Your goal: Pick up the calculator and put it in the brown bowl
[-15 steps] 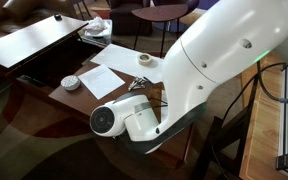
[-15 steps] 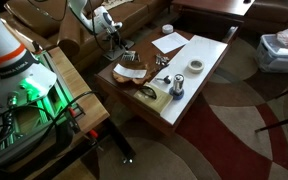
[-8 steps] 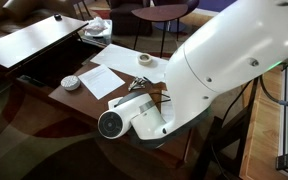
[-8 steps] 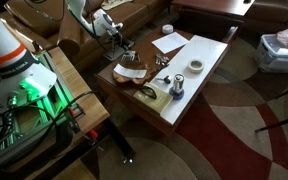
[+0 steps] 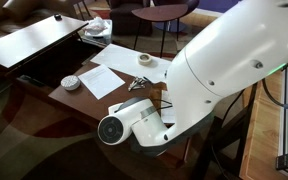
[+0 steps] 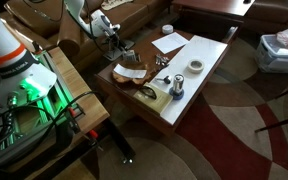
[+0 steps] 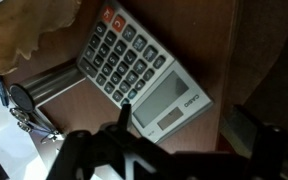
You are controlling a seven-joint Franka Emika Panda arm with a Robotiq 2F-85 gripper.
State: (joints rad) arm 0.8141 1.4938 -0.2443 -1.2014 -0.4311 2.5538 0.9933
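Arm elbow swung slightly lower. Calculator (image 7: 139, 72) flat on table, just beside bowl (image 6: 132, 76). Claw (image 7: 169, 150) looks wide, empty. Light, rigid, slick plastic: pinch across long edges.

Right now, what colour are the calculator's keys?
Dark keys on the calculator, red at one corner; clearest in the wrist view.

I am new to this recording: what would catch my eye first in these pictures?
The robot's bulky white arm fills the right foreground in an exterior view. In the wrist view, the grey calculator lies flat on the dark wooden table, large in the middle, with the edge of the brown bowl at the upper left.
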